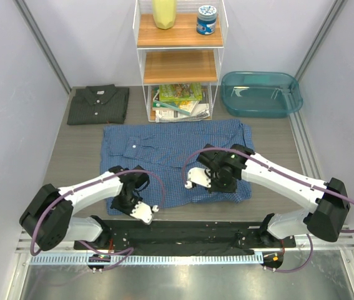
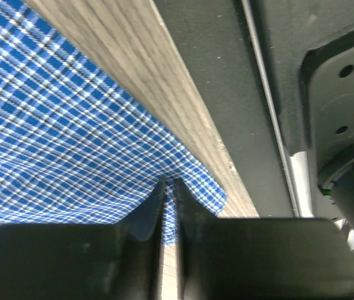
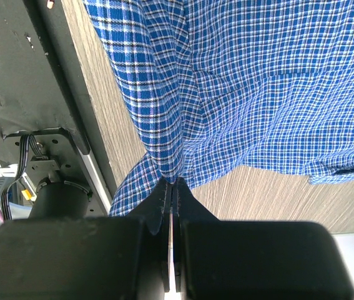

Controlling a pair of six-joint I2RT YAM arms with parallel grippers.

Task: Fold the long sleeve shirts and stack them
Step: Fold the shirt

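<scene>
The blue check shirt (image 1: 164, 147) lies spread across the middle of the table, collar toward the left. Its near right part is bunched under my right gripper (image 1: 222, 186). The right wrist view shows that gripper (image 3: 172, 182) shut on a gathered fold of the blue cloth (image 3: 164, 125), which rises off the wood. My left gripper (image 1: 127, 201) sits at the shirt's near left hem. In the left wrist view its jaws (image 2: 170, 182) stand nearly together, with the hem's edge (image 2: 192, 181) pinched between them. The dark charcoal shirt (image 1: 98, 104) lies folded at the back left.
A white wire shelf (image 1: 178, 62) stands at the back centre, with a yellow object (image 1: 164, 12) and a blue-lidded jar (image 1: 206, 19) on top and printed packets (image 1: 180, 100) at the bottom. A teal tub (image 1: 261, 94) sits back right. A black mat (image 1: 183, 234) lines the near edge.
</scene>
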